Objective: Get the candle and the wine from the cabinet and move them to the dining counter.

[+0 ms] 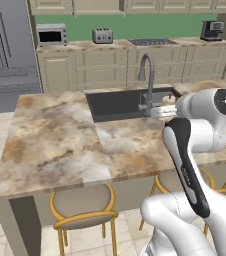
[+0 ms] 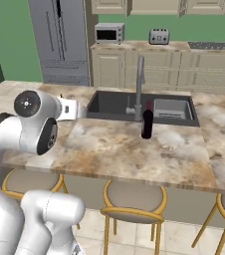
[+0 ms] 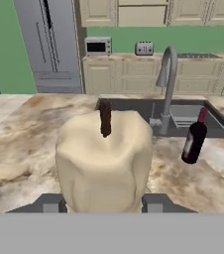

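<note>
We have the fat cream wax candle with a dark wick (image 3: 103, 161) clamped between the two small dark gripper fingertips (image 3: 102, 203); jaws sit against its sides low down, candle upright in the hand view.

The slim near-black glass wine bottle with red foil neck (image 2: 147, 120) already stands upright on the long beige-brown marbled dining counter (image 2: 134, 149), just in front of the dark sink basin (image 2: 115, 105) and close to the curved steel tap (image 2: 140, 84).

Our read: the wine is delivered and the candle placement is in hand. To do it well:
- lower the candle straight down onto bare marble, well on the near side of the sink rim
- stay apart from the bottle; a side bump would likely tip something that slim
- keep it vertical, let the base seat flat, then part the jaws and lift straight up

Containers: the sink holds a pale rack-like insert (image 2: 173, 109) on its right side; the rest of the basin looks bare.
</note>
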Controlling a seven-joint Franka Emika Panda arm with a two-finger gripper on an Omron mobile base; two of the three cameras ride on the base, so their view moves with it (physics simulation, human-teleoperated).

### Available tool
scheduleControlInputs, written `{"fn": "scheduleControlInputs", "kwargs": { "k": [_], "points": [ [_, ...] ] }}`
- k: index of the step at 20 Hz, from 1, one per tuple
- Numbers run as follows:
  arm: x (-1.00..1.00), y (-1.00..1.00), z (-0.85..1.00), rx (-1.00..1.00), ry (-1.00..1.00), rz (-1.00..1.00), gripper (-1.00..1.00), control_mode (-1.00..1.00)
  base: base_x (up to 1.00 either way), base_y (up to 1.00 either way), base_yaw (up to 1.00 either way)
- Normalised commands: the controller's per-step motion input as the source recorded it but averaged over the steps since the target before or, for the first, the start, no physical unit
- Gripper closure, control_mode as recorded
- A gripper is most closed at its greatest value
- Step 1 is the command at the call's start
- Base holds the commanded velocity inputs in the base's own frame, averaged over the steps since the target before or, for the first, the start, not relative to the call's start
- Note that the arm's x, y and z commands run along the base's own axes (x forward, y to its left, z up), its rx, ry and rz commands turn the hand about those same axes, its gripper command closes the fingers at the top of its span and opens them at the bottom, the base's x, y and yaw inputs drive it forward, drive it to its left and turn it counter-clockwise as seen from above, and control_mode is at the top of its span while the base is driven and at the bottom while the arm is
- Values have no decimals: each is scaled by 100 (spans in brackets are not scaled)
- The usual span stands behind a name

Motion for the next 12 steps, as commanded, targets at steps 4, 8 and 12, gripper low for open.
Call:
{"fn": "scheduleControlInputs", "kwargs": {
  "k": [4, 8, 12],
  "points": [
    [100, 4, -83, -4, 6, 12, 100, -100, 0, 0, 0],
    [92, 0, -79, -1, 6, 12, 100, -100, 0, 0, 0],
    [67, 0, -66, 0, 12, 9, 100, -100, 0, 0, 0]
  ]
}}
